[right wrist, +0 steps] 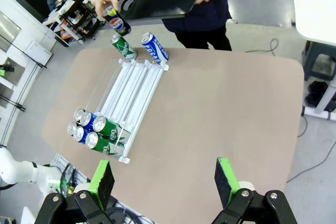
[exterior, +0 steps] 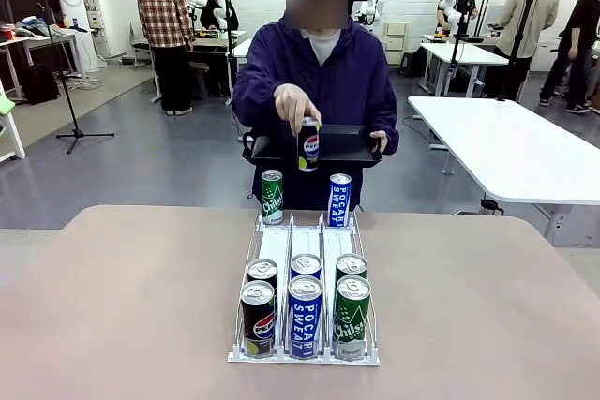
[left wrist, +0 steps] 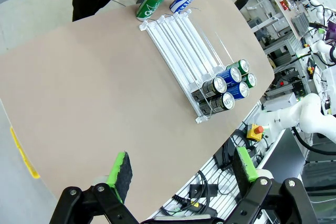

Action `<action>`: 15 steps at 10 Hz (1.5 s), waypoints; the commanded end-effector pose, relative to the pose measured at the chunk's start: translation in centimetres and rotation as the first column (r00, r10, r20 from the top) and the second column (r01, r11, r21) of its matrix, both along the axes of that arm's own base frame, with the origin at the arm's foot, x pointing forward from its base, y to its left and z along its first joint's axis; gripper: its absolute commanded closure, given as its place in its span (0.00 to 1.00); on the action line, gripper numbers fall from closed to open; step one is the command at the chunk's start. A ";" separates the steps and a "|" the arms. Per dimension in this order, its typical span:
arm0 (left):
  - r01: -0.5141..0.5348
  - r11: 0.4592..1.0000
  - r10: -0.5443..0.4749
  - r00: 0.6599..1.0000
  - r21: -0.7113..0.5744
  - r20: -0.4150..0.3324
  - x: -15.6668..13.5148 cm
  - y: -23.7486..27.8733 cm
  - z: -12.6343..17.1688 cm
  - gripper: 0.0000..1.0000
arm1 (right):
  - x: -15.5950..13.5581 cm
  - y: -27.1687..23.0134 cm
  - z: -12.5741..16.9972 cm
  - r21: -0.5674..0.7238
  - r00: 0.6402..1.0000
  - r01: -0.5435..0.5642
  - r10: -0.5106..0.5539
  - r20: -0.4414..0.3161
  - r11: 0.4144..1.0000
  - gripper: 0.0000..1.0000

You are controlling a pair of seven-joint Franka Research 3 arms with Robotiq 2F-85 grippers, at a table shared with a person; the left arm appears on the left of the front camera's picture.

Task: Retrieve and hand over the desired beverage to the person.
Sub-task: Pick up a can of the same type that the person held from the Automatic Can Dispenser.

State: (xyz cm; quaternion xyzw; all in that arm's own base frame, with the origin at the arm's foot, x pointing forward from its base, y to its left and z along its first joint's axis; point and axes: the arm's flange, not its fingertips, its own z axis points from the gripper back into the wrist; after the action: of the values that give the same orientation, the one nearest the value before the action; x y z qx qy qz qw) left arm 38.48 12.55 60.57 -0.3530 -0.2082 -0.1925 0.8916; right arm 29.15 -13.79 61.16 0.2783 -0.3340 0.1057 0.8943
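Beige table (exterior: 112, 306), person's hand (exterior: 295, 100) gripping black can (exterior: 308, 145) top-down before tray (exterior: 349, 142), left fingers (left wrist: 119, 174) apart, right fingers (right wrist: 102, 182) apart, both aloft

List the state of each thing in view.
Pepsi can: held upright in the person's hand.
Tray: held in the other hand.
Lone green can: upright, at rack's far end.
Lone Pocari Sweat can: upright, beside it.
Rack: six cans at near end.
Left gripper: open.
Right gripper: open.

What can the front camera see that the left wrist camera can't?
Front view: the person's hand holding a dark can over a black tray. Left wrist view: the open left gripper with green pads. Both: the white rack with six cans at the robot's end, plus a green can and a blue can standing at the person's end.
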 end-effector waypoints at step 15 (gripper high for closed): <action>0.014 1.000 -0.014 1.000 -0.011 0.018 0.2 0.3 0.1 0.00 | 0.3 0.0 0.1 0.018 1.000 -0.021 0.021 0.016 1.000 0.00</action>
State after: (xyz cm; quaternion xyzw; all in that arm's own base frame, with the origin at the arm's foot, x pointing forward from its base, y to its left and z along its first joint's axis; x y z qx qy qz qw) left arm 38.48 12.55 60.57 -0.3530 -0.2082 -0.1926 0.8916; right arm 29.15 -13.79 61.16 0.2782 -0.3340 0.1058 0.8943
